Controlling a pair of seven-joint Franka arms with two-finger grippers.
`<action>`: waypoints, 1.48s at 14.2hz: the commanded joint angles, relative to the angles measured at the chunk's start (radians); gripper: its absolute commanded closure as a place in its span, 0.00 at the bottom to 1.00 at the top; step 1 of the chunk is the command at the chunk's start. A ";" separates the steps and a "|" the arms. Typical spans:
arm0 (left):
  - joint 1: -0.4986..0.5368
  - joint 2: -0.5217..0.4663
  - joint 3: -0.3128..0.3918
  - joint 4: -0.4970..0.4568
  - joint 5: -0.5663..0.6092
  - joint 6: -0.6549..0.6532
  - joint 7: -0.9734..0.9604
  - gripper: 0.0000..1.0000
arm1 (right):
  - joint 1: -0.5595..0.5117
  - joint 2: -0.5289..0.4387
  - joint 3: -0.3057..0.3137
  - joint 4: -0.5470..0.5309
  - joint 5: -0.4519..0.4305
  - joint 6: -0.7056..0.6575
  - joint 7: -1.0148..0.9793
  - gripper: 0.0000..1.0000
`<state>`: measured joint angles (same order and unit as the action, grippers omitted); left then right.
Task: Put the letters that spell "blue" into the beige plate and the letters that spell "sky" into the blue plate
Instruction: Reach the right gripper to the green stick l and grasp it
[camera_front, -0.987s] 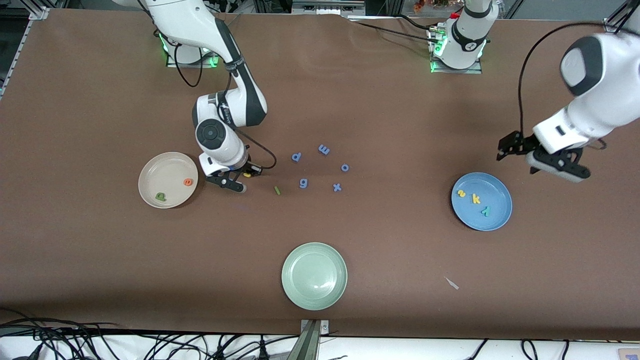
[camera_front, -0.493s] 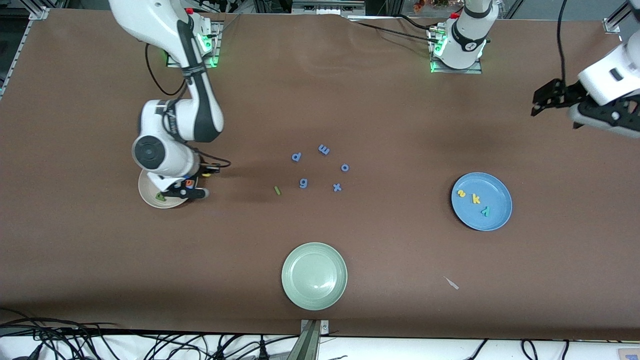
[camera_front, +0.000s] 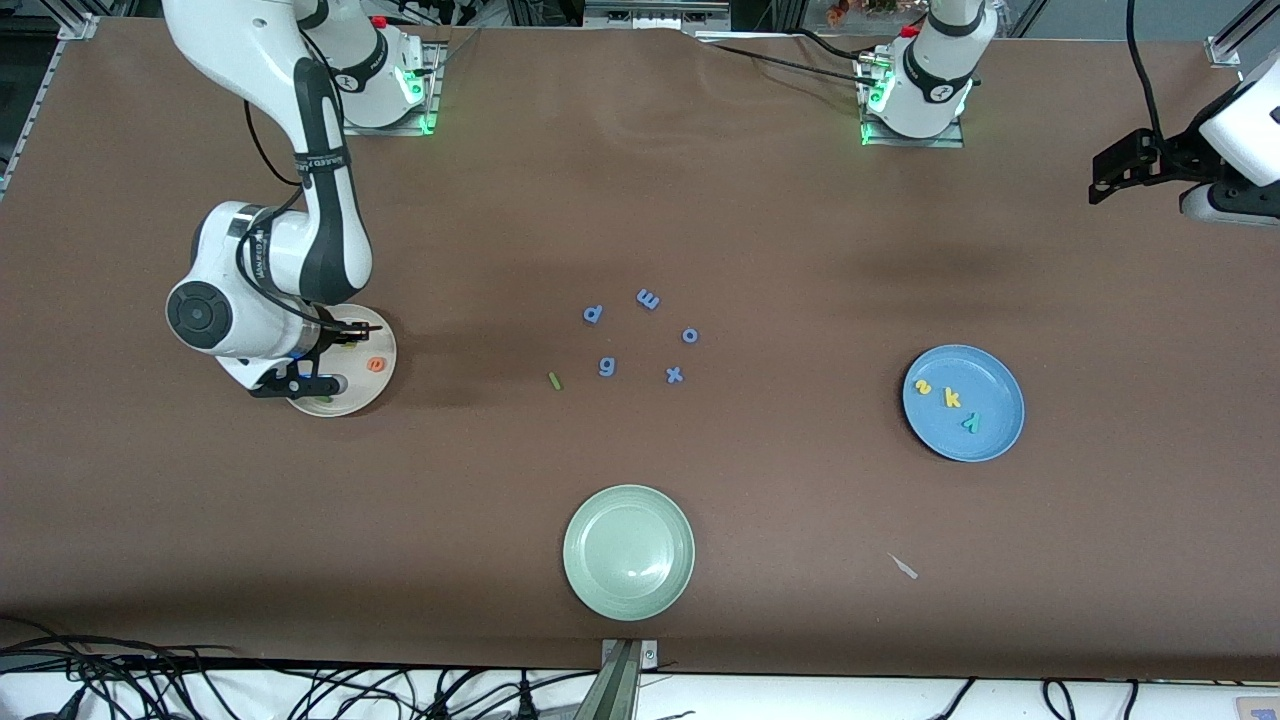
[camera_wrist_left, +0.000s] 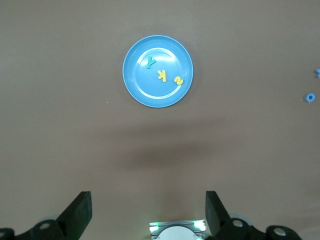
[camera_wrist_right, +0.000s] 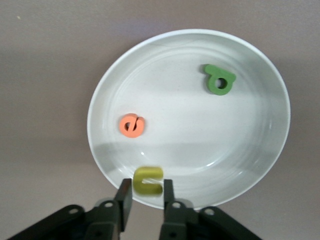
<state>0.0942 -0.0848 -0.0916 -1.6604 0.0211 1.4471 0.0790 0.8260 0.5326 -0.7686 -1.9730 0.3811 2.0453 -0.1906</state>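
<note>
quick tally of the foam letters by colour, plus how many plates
periwinkle-blue letters: 5 (p, m, o, g, x)
yellow letters: 3 (u, s, k)
green letters: 2 (b, l)
orange letters: 1 (e)
teal letters: 1 (y)
plates: 3 (beige, blue, pale green)
total: 12 letters, 3 plates

You are looking at a matt brown table covering (camera_front: 760, 200), smooth with faint creases. The beige plate (camera_wrist_right: 260, 165) is showing a glossy glazed sheen; the blue plate (camera_wrist_left: 134, 85) is looking glossy too. The yellow "u" (camera_wrist_right: 148, 180) and orange "e" (camera_wrist_right: 132, 125) are appearing soft, foam-like, matt.
</note>
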 joint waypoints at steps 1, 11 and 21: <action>-0.030 0.000 0.007 0.024 -0.004 -0.014 -0.047 0.00 | 0.015 -0.005 -0.002 0.017 0.016 -0.010 0.003 0.00; -0.140 0.006 0.067 0.040 -0.030 0.009 -0.051 0.00 | 0.022 0.099 0.212 0.259 0.071 0.006 0.385 0.00; -0.122 0.079 0.072 0.128 -0.035 0.004 -0.050 0.00 | 0.024 0.193 0.391 0.342 0.056 0.183 0.359 0.00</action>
<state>-0.0287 -0.0314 -0.0226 -1.5764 0.0122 1.4647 0.0316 0.8565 0.6972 -0.4019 -1.6519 0.4293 2.2063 0.1885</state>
